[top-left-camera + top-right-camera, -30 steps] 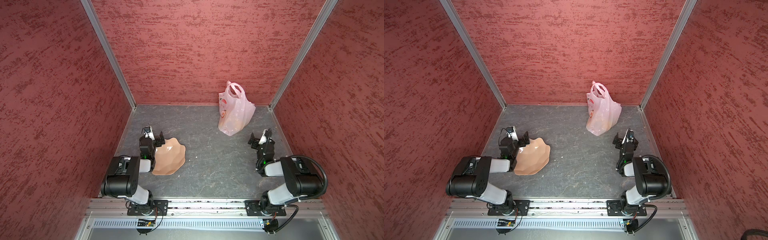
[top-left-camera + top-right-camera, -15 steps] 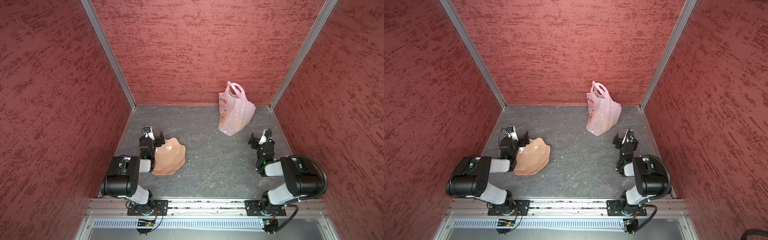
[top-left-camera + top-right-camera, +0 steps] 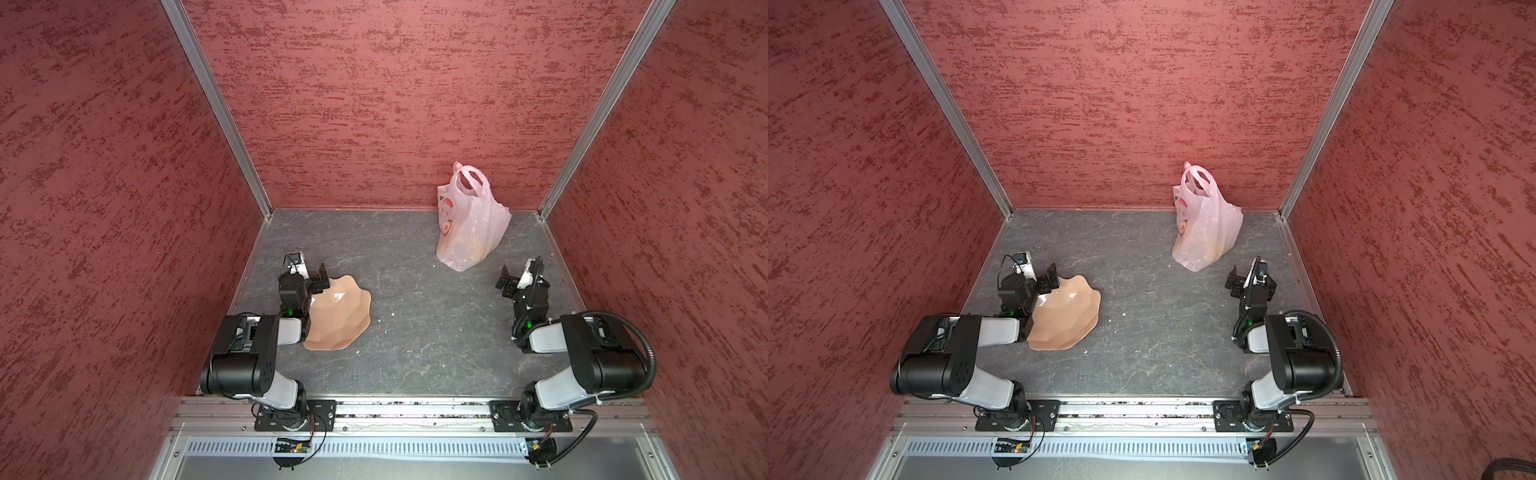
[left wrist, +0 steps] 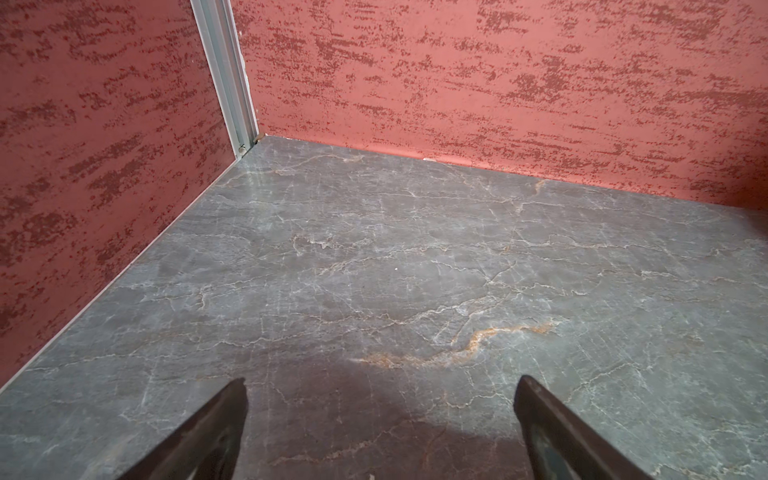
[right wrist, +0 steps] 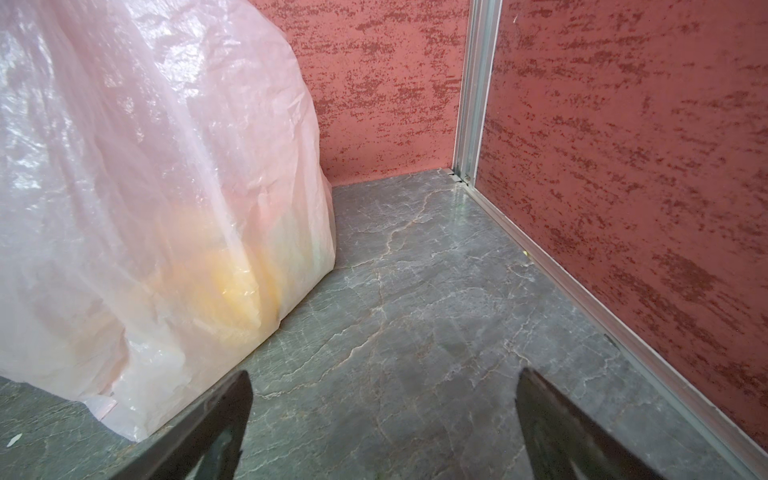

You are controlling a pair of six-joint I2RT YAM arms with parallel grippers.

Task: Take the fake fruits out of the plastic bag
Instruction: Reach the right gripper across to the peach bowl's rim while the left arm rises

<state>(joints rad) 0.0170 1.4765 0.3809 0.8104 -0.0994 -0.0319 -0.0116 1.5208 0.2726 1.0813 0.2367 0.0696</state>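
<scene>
The pale-pink translucent plastic bag (image 3: 469, 224) (image 3: 1204, 224) stands upright near the back wall, right of centre, its loop handles up. In the right wrist view the plastic bag (image 5: 145, 187) fills one side, and the fake fruits (image 5: 232, 282) show only as yellow-orange blurs through its film. My right gripper (image 3: 517, 274) (image 3: 1246, 274) (image 5: 382, 382) is open and empty, low over the floor a short way in front of the bag, apart from it. At the left my left gripper (image 3: 309, 270) (image 3: 1038, 270) (image 4: 380, 386) is open over bare floor, holding nothing.
A tan wavy-edged dish (image 3: 340, 316) (image 3: 1067, 316) lies on the grey marbled floor (image 3: 415, 324) right beside the left arm's wrist. Red textured walls (image 3: 374, 104) enclose the back and both sides. A metal rail (image 3: 407, 409) runs along the front.
</scene>
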